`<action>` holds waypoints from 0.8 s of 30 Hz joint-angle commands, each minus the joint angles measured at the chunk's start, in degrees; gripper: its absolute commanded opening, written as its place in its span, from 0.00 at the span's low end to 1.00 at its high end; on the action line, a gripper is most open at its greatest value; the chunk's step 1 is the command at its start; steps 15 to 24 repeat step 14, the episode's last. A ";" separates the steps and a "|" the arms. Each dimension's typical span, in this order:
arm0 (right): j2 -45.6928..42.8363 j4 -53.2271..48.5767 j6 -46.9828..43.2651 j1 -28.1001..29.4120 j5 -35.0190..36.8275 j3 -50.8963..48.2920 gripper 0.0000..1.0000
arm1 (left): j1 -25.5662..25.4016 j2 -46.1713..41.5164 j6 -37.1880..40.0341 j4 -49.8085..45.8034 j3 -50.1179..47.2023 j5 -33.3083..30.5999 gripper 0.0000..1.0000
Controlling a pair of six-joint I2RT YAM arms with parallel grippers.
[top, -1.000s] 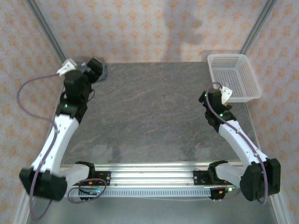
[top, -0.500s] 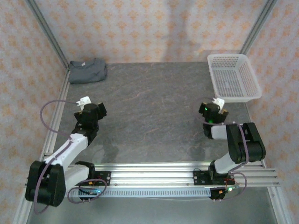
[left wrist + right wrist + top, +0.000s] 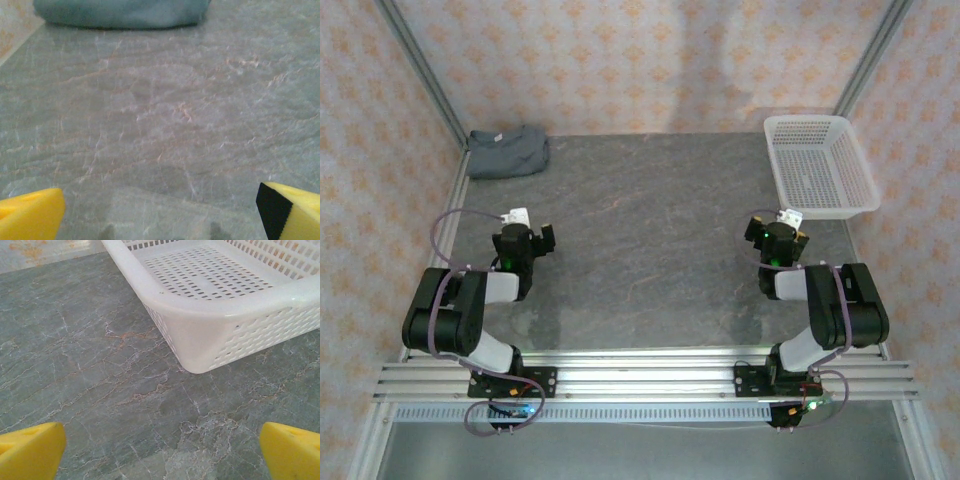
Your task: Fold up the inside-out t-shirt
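The plain dark slate-grey short-sleeved t-shirt of soft cloth (image 3: pixel 508 153) lies as a compact bundle in the far left corner of the dark grey veined stone-look tabletop (image 3: pixel 650 230), close against the patterned wall and the metal frame post. From above it looks gathered into a thick, roughly rectangular pad, though the view is too small to tell how neatly its layers sit. The left wrist camera sees the same cloth (image 3: pixel 125 12) as a blurred grey-blue band along the top edge, with bare table between it and the fingers. The left gripper (image 3: pixel 527 238) sits low over the left side of the table, well apart from the shirt. Its yellow-padded jaws are spread wide with nothing between them (image 3: pixel 160 215). The right gripper (image 3: pixel 778 238) is low over the right side, and its yellow pads are likewise wide apart and empty (image 3: pixel 160 450). Just beyond it stands the white plastic mesh basket (image 3: pixel 815 175), rectangular with perforated walls and floor, placed in the far right corner. In the right wrist view its rounded near corner (image 3: pixel 200 340) rests on the table close ahead of the open jaws, not touching them, and its floor is bare.
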 commanded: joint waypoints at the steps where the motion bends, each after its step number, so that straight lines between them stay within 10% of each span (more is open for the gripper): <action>1: -0.65 0.81 -0.55 0.24 0.18 0.77 0.99 | -1.13 -1.10 2.24 -0.05 2.19 0.08 1.00; 24: -0.51 1.11 -1.22 0.77 0.54 0.80 0.99 | -1.56 -0.74 3.32 0.08 2.59 1.41 1.00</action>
